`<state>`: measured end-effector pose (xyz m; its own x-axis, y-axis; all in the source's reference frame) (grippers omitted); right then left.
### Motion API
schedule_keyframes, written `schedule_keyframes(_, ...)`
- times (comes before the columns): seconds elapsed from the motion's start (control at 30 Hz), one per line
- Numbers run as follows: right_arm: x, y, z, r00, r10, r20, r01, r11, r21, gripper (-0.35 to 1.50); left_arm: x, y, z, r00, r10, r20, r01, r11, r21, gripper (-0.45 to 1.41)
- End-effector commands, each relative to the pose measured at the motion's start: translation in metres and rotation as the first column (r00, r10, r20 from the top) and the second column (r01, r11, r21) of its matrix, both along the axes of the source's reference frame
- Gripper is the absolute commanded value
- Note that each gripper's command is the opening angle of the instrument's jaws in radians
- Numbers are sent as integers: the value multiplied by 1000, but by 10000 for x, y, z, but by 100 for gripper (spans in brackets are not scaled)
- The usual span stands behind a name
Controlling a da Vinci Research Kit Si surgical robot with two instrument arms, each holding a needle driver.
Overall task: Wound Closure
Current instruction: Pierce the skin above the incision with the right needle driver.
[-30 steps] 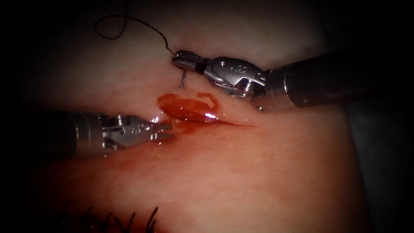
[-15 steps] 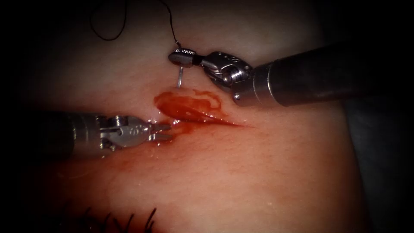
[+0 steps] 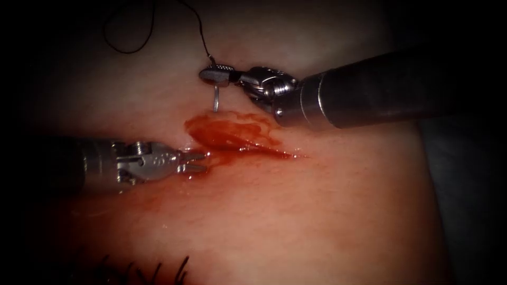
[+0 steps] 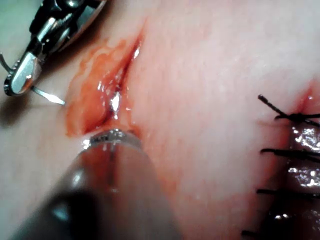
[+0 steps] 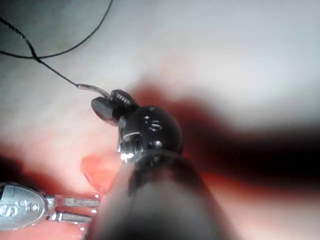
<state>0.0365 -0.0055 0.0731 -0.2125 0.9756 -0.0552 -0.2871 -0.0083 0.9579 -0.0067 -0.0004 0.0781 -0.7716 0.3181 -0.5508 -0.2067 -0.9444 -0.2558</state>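
Red fluid [image 3: 227, 132] pools over the left end of the cut [image 3: 274, 152] in the tissue [image 3: 317, 211], with a thin streak running on to the right along the cut line. Just above that pool the right tool [image 3: 215, 75] comes in from the right, its jaws pressed together on the needle [image 3: 216, 99] near the thread end of its curve. From the jaws the needle runs down to the tissue, its point already in it close above the upper edge of the fluid; the left wrist view shows the needle running into the skin beside the wet patch. Black thread [image 3: 198, 31] leaves the needle's tail right at the jaws, climbs away and curls into a loop over the pale tissue at the upper left; in the right wrist view the thread [image 5: 60, 52] joins the needle's tail just beyond the jaws. At the left end of the cut sits the left tool [image 3: 194, 161], its jaws slightly spread and holding nothing, the tips at the edge of the fluid. Dark stitches [image 3: 153, 269] from an already closed cut show at the lower edge of the endoscope view, well apart from both tools.
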Motion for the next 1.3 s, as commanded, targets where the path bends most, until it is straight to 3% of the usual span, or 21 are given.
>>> schedule_keyframes(0.03,10,-6,1,1000,-15,-6,15,1000,16,-35,-5,0,6,1000,0,0,0,1000,-1,-8)
schedule_keyframes(0.23,15,-21,-11,999,-11,-41,15,994,104,-35,-1,1,6,1000,1,-3,-1,1000,-2,-8)
schedule_keyframes(0.67,20,-39,-10,995,-15,-101,37,975,220,-35,3,3,6,1000,2,-6,-2,1000,-3,-8)
schedule_keyframes(0.87,20,-28,-9,995,20,-101,6,970,243,-35,10,3,5,1000,2,-5,-2,1000,1,-8)
schedule_keyframes(0.9,20,-23,-8,995,42,-88,-24,980,200,-35,12,4,4,1000,4,-4,-4,1000,2,-8)
schedule_keyframes(0.93,22,-19,-5,994,60,-92,-52,995,89,9,14,4,3,1000,4,-6,-4,1000,2,-8)
schedule_keyframes(0.97,22,-19,-5,994,60,-92,-52,995,89,9,14,4,3,1000,4,-6,-4,1000,2,-8)
schedule_keyframes(1.0,22,-15,-4,996,59,-63,-60,998,-4,31,14,5,3,1000,4,-5,-4,1000,2,-8)
schedule_keyframes(1.03,21,-14,-3,997,65,-44,-67,997,-37,31,14,5,3,1000,4,-5,-4,1000,3,-8)
schedule_keyframes(1.07,20,-10,-3,998,65,-5,-65,992,-112,42,14,4,3,1000,3,-6,-3,1000,3,-8)
schedule_keyframes(1.1,16,-1,-2,993,83,86,-59,968,-244,71,14,4,2,1000,3,-6,-3,1000,3,-8)
schedule_keyframes(1.17,14,2,-2,990,80,118,-41,952,-303,74,14,4,1,1000,3,-7,-3,1000,3,-8)
schedule_keyframes(1.2,11,7,-3,980,88,181,-9,919,-395,84,13,4,1,1000,7,-7,-7,1000,-1,-8)
schedule_keyframes(1.23,11,7,-3,980,88,181,-9,919,-395,84,13,4,1,1000,7,-7,-7,1000,-1,-8)
schedule_keyframes(1.3,7,12,-7,959,104,262,40,870,-492,89,13,3,1,1000,7,-7,-7,1000,-1,-8)
